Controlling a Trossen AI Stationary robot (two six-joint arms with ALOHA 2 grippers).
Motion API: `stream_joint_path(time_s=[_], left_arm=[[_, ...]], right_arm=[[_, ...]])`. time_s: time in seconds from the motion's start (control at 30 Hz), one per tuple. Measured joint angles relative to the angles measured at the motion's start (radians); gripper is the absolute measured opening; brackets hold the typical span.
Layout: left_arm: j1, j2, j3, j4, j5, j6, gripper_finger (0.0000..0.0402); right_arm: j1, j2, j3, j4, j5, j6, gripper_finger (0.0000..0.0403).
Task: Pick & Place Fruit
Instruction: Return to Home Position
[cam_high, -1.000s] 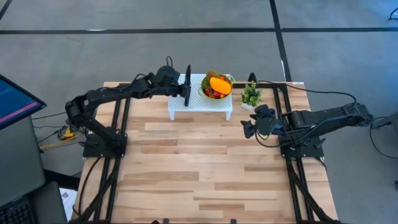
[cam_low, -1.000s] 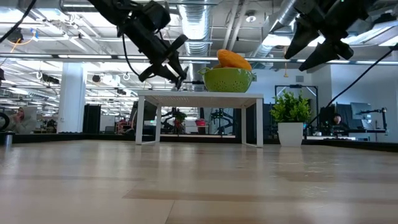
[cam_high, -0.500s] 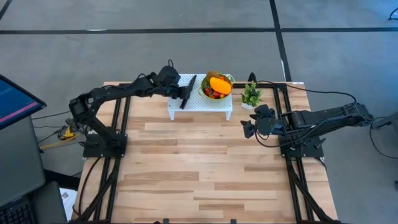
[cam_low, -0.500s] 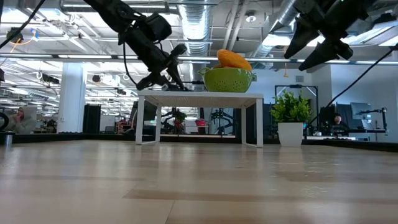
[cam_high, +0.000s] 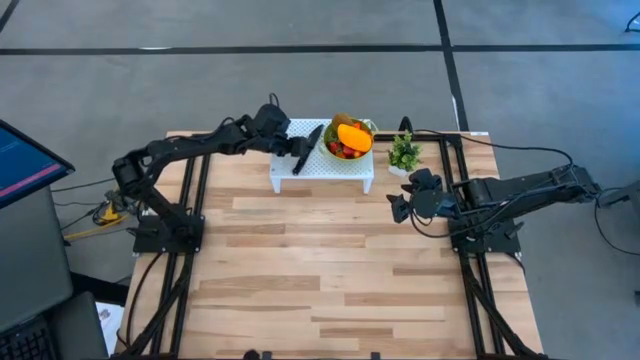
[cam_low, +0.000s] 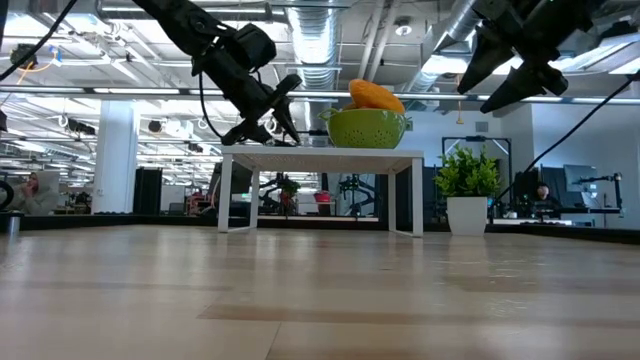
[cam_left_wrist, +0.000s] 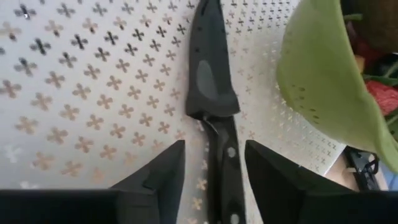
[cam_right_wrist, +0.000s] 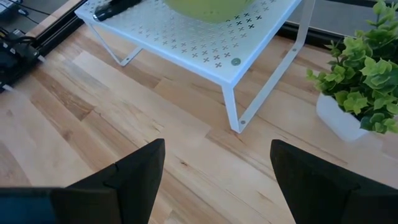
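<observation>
I see fruit (cam_low: 375, 95) in bowl (cam_low: 368, 128), knife (cam_left_wrist: 211, 81) on shelf (cam_low: 320, 152), top centre; left gripper (cam_left_wrist: 214, 146) and right gripper (cam_right_wrist: 217, 144) gape empty, only homing left

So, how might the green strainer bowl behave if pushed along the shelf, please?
It would probably slide, since the white shelf looks smooth. The mango sits above the rim of the green strainer bowl, so a jolt might roll it off.

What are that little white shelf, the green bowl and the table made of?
The shelf looks like white-painted sheet metal, punched with cross-shaped holes, on thin legs. The green bowl seems matte plastic, dotted with tiny drain holes. The table appears to be pale wood planks with visible grain, possibly laminate.
</observation>
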Motion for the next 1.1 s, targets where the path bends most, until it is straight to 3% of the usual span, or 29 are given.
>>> stream_joint_path(time_s=[0.2,0.37,0.5,0.67,0.8,0.93,1.1], left_arm=[[0.058,-0.09,-0.001,0.001,0.155,0.069,0.0183],[0.038,-0.24,-0.001,0.034,0.174,0.142,0.0164],[-0.056,-0.355,-0.001,0.127,0.161,0.24,0.0127],[-0.231,-0.489,0.0,0.201,0.128,0.409,0.0061],[-0.362,-0.555,0.0,0.177,0.123,0.534,0.001],[-0.467,-0.568,0.0,0.125,0.108,0.617,0.0005],[-0.556,-0.553,0.0,0.013,0.055,0.702,0.0001]], right_arm=[[0.0,-0.002,0.0,0.029,0.0,-0.013,0.0285],[-0.015,-0.004,0.0,0.187,0.009,-0.132,0.0285],[-0.033,0.012,0.0,0.507,-0.006,-0.334,0.0285],[-0.036,0.044,0.001,0.976,-0.21,-0.667,0.0285],[-0.033,0.088,0.002,1.191,-0.325,-0.832,0.0281],[-0.05,0.16,0.03,1.193,-0.337,-0.874,0.0239],[-0.069,0.239,0.071,1.034,-0.339,-0.875,0.0119]])
